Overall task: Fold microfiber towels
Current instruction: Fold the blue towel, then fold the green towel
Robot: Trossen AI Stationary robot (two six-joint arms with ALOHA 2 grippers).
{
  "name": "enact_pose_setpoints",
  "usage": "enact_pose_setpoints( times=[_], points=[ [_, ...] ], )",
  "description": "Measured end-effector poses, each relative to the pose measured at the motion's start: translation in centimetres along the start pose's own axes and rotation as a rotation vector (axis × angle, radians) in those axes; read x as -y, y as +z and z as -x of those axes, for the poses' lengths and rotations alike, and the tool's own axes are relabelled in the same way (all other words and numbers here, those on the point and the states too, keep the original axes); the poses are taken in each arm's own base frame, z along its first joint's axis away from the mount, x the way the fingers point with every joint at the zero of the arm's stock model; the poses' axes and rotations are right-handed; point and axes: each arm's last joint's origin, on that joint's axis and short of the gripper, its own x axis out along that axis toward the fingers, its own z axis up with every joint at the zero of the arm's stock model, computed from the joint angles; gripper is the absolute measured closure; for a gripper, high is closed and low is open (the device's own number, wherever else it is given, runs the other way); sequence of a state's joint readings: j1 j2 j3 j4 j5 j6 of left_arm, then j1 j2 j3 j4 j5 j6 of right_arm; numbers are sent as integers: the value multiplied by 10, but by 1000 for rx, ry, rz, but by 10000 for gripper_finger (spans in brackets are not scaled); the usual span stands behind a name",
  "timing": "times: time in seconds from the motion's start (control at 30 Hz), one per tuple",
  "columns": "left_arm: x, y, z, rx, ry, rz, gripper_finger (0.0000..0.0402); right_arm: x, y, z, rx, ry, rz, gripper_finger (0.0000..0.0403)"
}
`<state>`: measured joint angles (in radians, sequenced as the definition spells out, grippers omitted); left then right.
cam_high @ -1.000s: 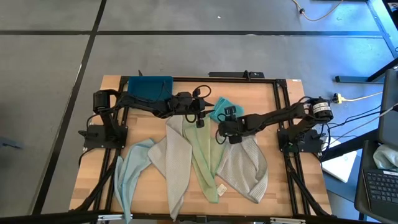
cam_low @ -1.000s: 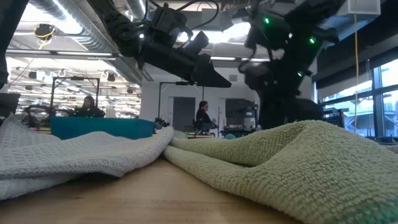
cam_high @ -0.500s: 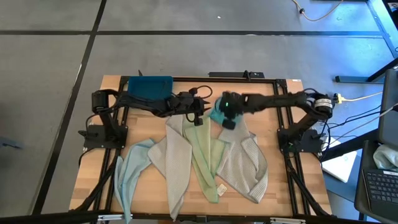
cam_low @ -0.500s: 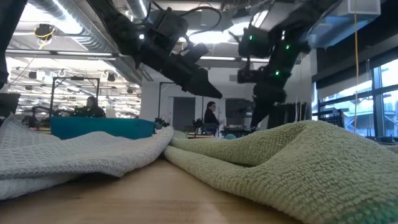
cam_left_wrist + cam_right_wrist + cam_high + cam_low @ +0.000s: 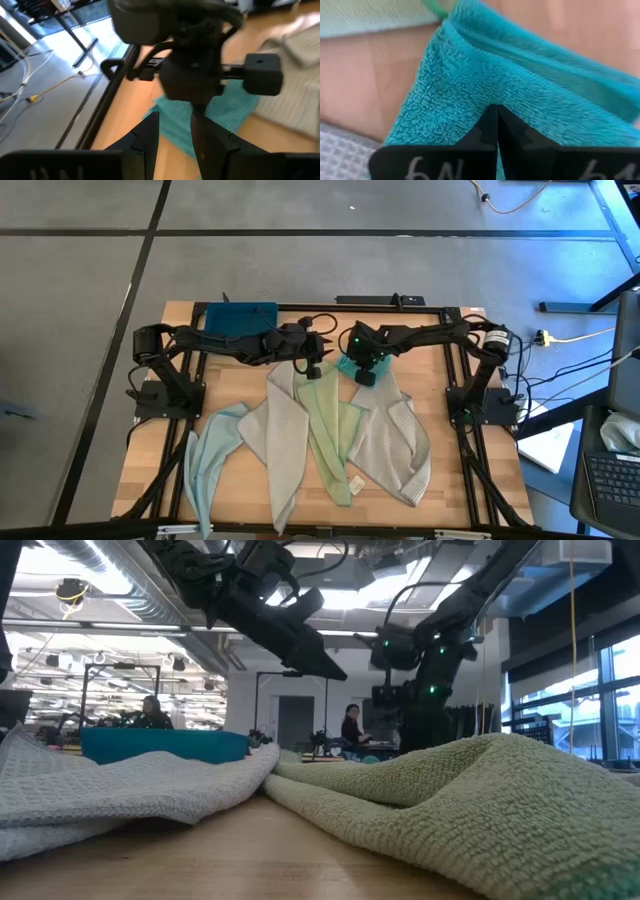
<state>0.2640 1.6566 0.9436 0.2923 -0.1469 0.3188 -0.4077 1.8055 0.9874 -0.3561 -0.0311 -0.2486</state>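
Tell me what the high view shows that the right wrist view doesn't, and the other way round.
Only the high view shows the whole spread: the dark blue rectangular tray, the pale blue cloth, two light grey cloths, and the left gripper beside the right one.

Only the right wrist view shows the right gripper with its fingers shut, tips at the fluffy teal microfiber towel.

Both show that teal towel, a strip of the pale green terry cloth, and the wooden tabletop.
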Motion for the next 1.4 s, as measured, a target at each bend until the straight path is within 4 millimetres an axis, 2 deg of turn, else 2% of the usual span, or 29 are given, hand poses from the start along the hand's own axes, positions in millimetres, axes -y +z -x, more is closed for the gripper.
enact_pose_setpoints(
  times=[0.13, 0.27, 0.47, 0.7, 0.9, 1.03, 1.17, 1.4],
  points=[
    [-1, -3, 0, -34, 30, -9, 296, 7, 6, -17, 5, -5, 32, 397],
    [0, -2, 0, -32, 30, -10, 296, 22, 21, -28, 55, -29, 7, 397],
    [-1, -3, 0, -37, 34, -12, 296, 53, 42, -31, 75, -128, -156, 397],
    [0, -3, 0, -43, 32, -13, 296, 75, 42, -35, 52, -231, -324, 397],
    [0, -3, 0, -43, 32, -13, 296, 81, 44, -33, 112, -189, -442, 383],
    [0, -3, 0, -43, 30, -13, 296, 79, 50, -15, 80, -226, -420, 346],
    [1, -4, 0, -47, 27, -14, 296, 76, 62, 20, 61, -236, -351, 304],
    [1, -4, 1, -59, 22, -16, 296, 61, 64, 68, 78, -200, -291, 251]
  ],
)
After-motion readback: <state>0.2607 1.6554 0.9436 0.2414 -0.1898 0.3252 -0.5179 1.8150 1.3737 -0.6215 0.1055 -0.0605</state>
